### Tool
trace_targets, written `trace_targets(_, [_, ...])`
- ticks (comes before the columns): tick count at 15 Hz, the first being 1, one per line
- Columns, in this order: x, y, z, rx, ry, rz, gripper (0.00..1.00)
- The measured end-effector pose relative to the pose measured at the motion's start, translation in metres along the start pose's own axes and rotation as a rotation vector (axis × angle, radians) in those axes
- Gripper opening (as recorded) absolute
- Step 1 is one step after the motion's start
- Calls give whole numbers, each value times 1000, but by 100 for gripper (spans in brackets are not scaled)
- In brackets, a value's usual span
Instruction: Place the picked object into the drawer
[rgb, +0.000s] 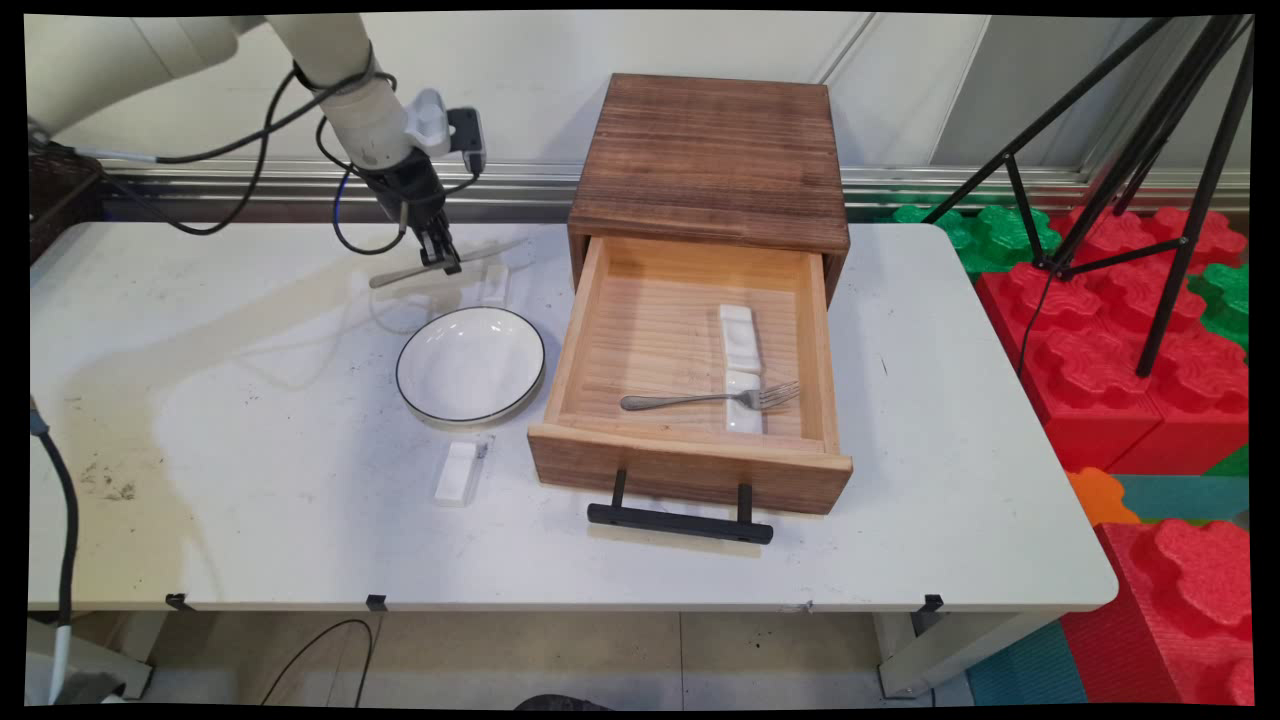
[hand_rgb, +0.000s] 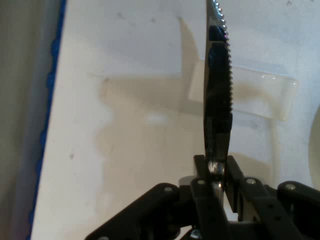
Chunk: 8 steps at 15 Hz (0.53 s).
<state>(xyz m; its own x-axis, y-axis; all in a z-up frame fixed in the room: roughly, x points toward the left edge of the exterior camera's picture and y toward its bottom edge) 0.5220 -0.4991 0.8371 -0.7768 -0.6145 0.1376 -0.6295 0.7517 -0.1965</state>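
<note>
The jaws are closed on a knife (rgb: 445, 263), clamping it at mid-length; its serrated blade projects away from the gripper (rgb: 447, 262) in the hand view. The knife hangs just above the worktop (rgb: 250, 420), over a white rest (rgb: 494, 283). A black-rimmed white bowl (rgb: 471, 365) sits near, on the camera side. A second white rest (rgb: 459, 472) lies in front of the bowl. To the right, an open wooden drawer (rgb: 690, 400) contains a fork (rgb: 710, 399) laid across two more white rests (rgb: 740, 365).
</note>
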Motion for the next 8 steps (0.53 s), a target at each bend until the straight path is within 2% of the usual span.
trace_targets(4, [-4, 11, -34, 77, 20, -62, 0])
trace_targets(8, [-4, 23, -62, 120, 39, -103, 0])
